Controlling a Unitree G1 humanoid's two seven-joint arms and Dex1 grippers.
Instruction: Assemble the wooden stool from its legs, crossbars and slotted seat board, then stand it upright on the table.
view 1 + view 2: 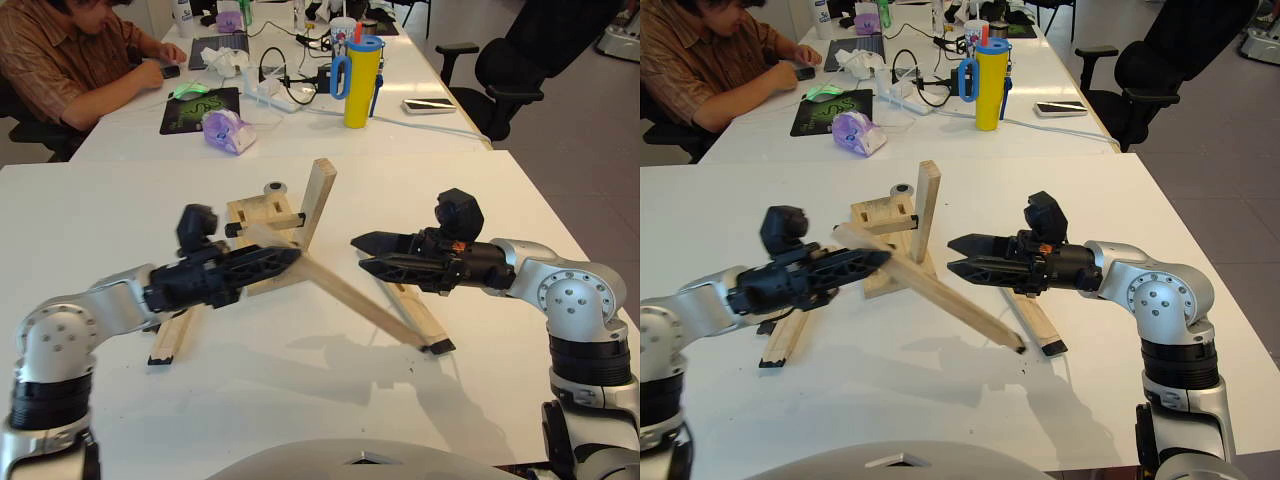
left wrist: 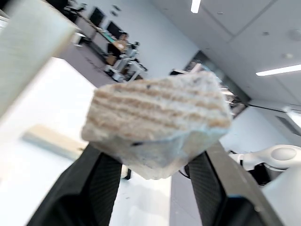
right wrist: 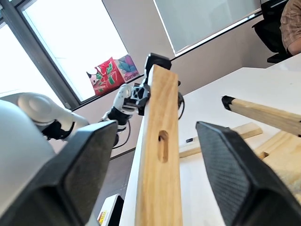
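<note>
I'm clamping the left gripper on the upper end of a leg, slanting it across mid-frame beside the half-built frame, probably for slotting in. The right gripper is hovering centre-right, spread open and empty.

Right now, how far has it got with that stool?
Early on. Done: one leg stands up from the seat board. In hand: the left gripper holds a second leg slanted over the table; the right gripper is open beside it. Left: a loose piece and a loose bar lie unattached, and no stool stands yet.
</note>
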